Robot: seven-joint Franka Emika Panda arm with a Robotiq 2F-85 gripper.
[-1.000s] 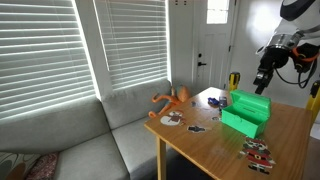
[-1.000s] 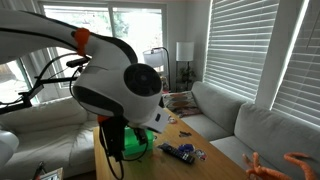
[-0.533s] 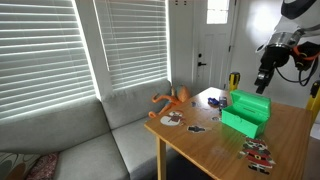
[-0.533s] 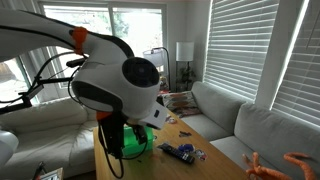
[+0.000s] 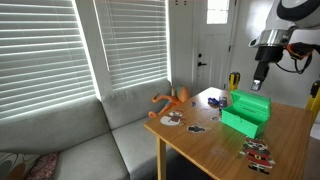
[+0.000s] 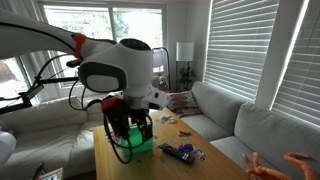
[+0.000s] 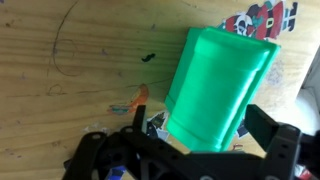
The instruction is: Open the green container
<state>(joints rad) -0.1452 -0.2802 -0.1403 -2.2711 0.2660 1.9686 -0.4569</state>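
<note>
The green container (image 5: 247,110) is a bright green box with its lid open, lying on the wooden table (image 5: 215,145). It fills part of the wrist view (image 7: 215,80), and in an exterior view (image 6: 141,146) the arm partly hides it. My gripper (image 5: 257,83) hangs pointing down just above the container's far end. In the wrist view, the gripper (image 7: 200,135) is open and empty, with a dark finger on each side of the container's near end. The fingers do not touch it.
A yellow object (image 5: 234,80) stands behind the container. An orange toy (image 5: 172,98), picture cards (image 5: 258,150) and a blue item (image 6: 180,151) lie on the table. A grey sofa (image 5: 90,140) sits beside the table, under blinds.
The arm has shifted slightly sideways, and the gripper still points straight down over the container. The container has not moved.
</note>
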